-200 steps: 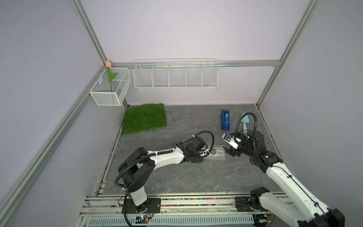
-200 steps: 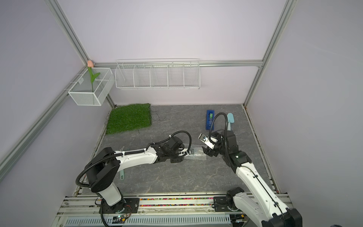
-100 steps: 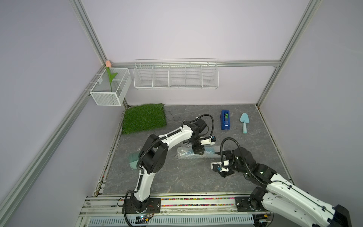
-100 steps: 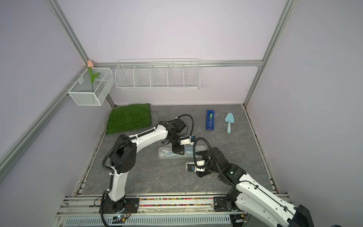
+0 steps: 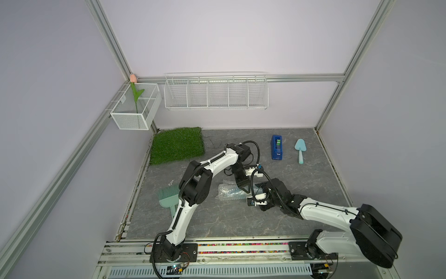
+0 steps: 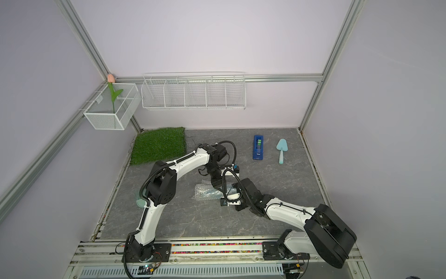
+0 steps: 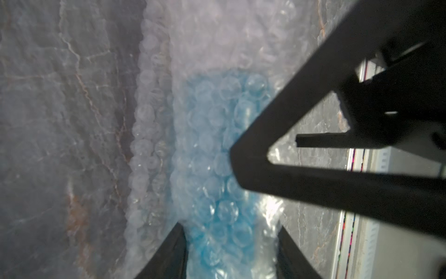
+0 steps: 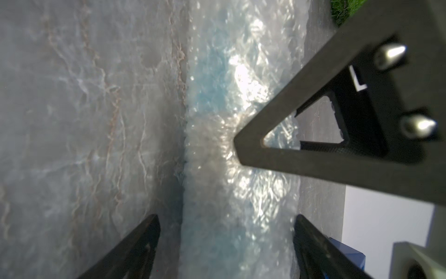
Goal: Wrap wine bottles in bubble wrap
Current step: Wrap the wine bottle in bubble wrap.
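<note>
One shift: right tool [image 8: 226, 217] at bubble wrap [image 5: 229, 192] (earlier apart).

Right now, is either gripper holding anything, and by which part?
The left gripper pinches the bubble-wrapped blue bottle across its body; the right gripper straddles it, open.

Bare floor [image 5: 229, 224] in front; bubble wrap [image 5: 228, 193] mid-floor; tape dispenser [image 5: 276, 151], trowel [image 5: 300, 148] and grass mat [image 5: 177, 146] behind

Grey marbled worktop [image 5: 217, 222]: grass mat [image 5: 177, 145] far left, tape dispenser [image 5: 276, 147] and trowel [image 5: 300, 149] far right, green brush [image 5: 167, 198] near left, bubble wrap [image 5: 229, 192] in the middle.
</note>
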